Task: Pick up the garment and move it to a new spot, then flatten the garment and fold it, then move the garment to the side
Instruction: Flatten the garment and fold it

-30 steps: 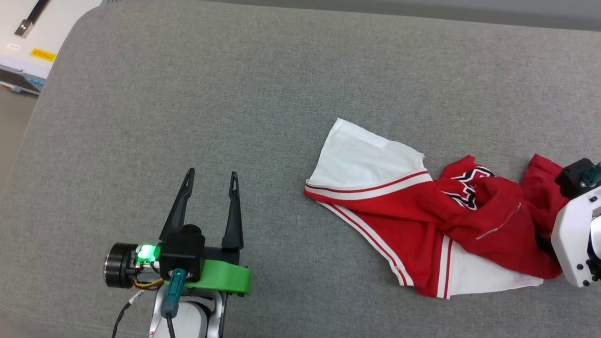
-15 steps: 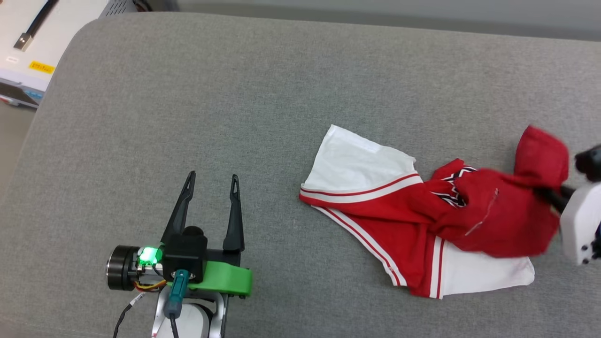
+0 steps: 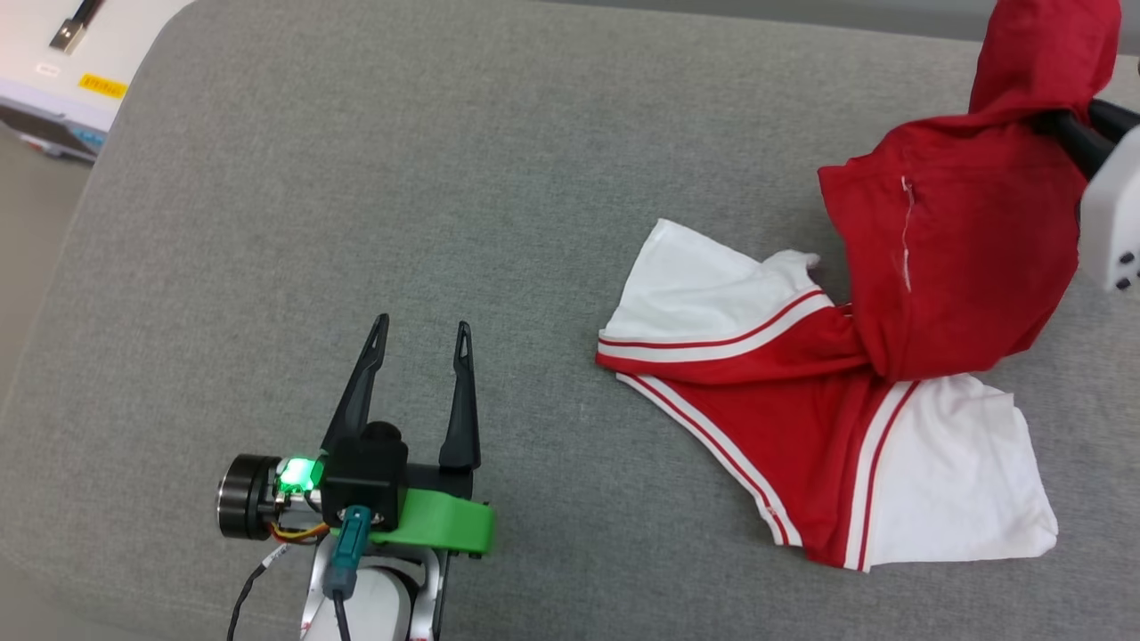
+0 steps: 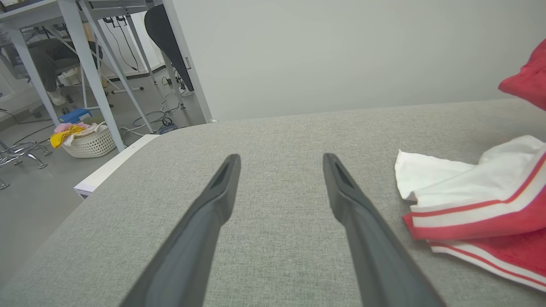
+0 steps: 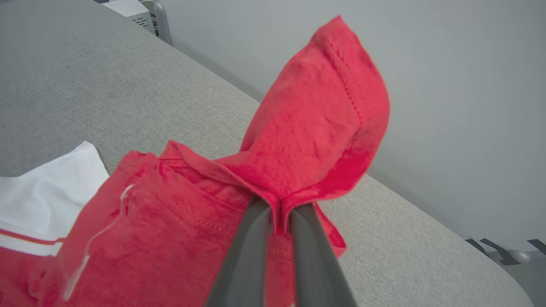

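Head view: left gripper [image 3: 423,325] spread wide over the grey cushion [image 3: 356,178]. The right gripper [image 3: 1060,129] holds 1 red fold of the garment [image 3: 802,427] raised, its sleeves lying at cushion right.
Left wrist view: fingers apart.
Right wrist view: fingers clamped on red hem.

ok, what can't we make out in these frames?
Front of the red jersey T-shirt with white sleeves: head view, covered by its own lifted fold.
Right claw tips: right wrist view, buried in pinched fabric; head view, cut by right edge.
Shirt's far side: left wrist view, cut by right edge.
Yellow label: head view, too small to read.
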You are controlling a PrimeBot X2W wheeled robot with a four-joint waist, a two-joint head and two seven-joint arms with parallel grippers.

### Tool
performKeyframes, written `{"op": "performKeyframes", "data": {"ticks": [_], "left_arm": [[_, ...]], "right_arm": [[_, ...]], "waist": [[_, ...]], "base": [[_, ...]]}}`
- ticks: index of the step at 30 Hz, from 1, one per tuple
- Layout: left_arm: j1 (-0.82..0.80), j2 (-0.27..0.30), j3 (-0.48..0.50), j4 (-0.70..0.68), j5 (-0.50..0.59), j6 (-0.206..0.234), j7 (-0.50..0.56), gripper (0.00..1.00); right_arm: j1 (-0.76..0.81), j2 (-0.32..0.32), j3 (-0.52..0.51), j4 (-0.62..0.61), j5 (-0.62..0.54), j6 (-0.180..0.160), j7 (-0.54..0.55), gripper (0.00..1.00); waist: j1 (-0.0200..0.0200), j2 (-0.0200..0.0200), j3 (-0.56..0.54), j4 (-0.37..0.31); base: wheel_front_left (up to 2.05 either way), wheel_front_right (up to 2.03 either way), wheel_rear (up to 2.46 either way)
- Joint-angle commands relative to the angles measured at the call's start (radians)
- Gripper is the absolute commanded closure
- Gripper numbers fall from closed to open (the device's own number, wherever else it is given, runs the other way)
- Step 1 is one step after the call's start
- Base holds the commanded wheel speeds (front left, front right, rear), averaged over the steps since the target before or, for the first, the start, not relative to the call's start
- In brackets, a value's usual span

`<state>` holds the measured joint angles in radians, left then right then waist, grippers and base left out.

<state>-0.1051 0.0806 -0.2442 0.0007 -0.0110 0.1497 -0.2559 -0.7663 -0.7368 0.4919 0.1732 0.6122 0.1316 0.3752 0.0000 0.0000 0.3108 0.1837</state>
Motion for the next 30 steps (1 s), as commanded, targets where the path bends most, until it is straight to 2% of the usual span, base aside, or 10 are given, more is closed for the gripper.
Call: {"op": "performKeyframes", "data": {"ticks": [1, 5, 12, 14, 16, 17, 18, 21, 24, 30], "left_arm": [[-0.024, -0.007, -0.002, -0.004, -0.006, 0.005, -0.006, 0.00], [-0.046, -0.014, -0.015, -0.003, -0.010, 0.004, -0.006, 0.00], [-0.062, -0.020, -0.018, 0.001, -0.012, 0.007, -0.006, 0.00], [-0.063, -0.021, -0.016, 0.004, -0.012, 0.006, -0.006, 0.00], [-0.062, -0.021, -0.012, 0.007, -0.010, 0.007, -0.006, 0.00], [-0.062, -0.020, -0.010, 0.008, -0.008, 0.007, -0.006, 0.00], [-0.060, -0.019, -0.008, 0.009, -0.007, 0.007, -0.006, 0.00], [-0.051, -0.010, 0.002, 0.012, -0.003, 0.009, -0.006, 0.00], [-0.036, 0.001, 0.014, 0.011, -0.001, 0.011, -0.006, 0.00], [-0.024, 0.029, 0.026, 0.003, 0.004, 0.007, -0.006, 0.00]], "right_arm": [[-0.037, 0.017, 0.020, 0.042, -0.010, -0.001, 0.017, 1.00], [-0.113, 0.060, 0.116, 0.231, 0.003, -0.001, 0.095, 1.00], [-0.102, 0.088, 0.249, 0.427, 0.074, -0.001, 0.180, 1.00], [-0.096, 0.090, 0.274, 0.451, 0.099, -0.001, 0.178, 1.00], [-0.103, 0.090, 0.271, 0.464, 0.113, -0.001, 0.112, 1.00], [-0.105, 0.087, 0.275, 0.470, 0.111, -0.001, 0.071, 0.15], [-0.106, 0.084, 0.280, 0.471, 0.108, -0.001, 0.036, 0.00], [-0.108, 0.075, 0.272, 0.466, 0.092, -0.001, -0.128, 0.00], [-0.106, 0.077, 0.218, 0.477, 0.047, -0.001, -0.312, 0.00], [-0.036, 0.149, 0.068, 0.459, -0.074, -0.001, -0.566, 0.00]], "waist": [[0.0000, 0.0000, 0.037, 0.035], [0.0000, 0.0000, 0.072, 0.064], [0.0000, 0.0000, 0.086, 0.079], [0.0000, 0.0000, 0.083, 0.078], [0.0000, 0.0000, 0.076, 0.072], [0.0000, 0.0000, 0.068, 0.069], [0.0000, 0.0000, 0.062, 0.065], [0.0000, 0.0000, 0.030, 0.045], [0.0000, 0.0000, -0.004, 0.017], [0.0000, 0.0000, -0.063, -0.038]], "base": [[0.00, 0.00, 0.00], [0.00, 0.00, 0.00], [0.00, 0.00, 0.00], [0.00, 0.00, 0.00], [0.00, 0.00, 0.00], [0.00, 0.00, 0.00], [0.00, 0.00, 0.00], [0.00, 0.00, 0.00], [0.00, 0.00, 0.00], [0.00, 0.00, 0.00]]}}
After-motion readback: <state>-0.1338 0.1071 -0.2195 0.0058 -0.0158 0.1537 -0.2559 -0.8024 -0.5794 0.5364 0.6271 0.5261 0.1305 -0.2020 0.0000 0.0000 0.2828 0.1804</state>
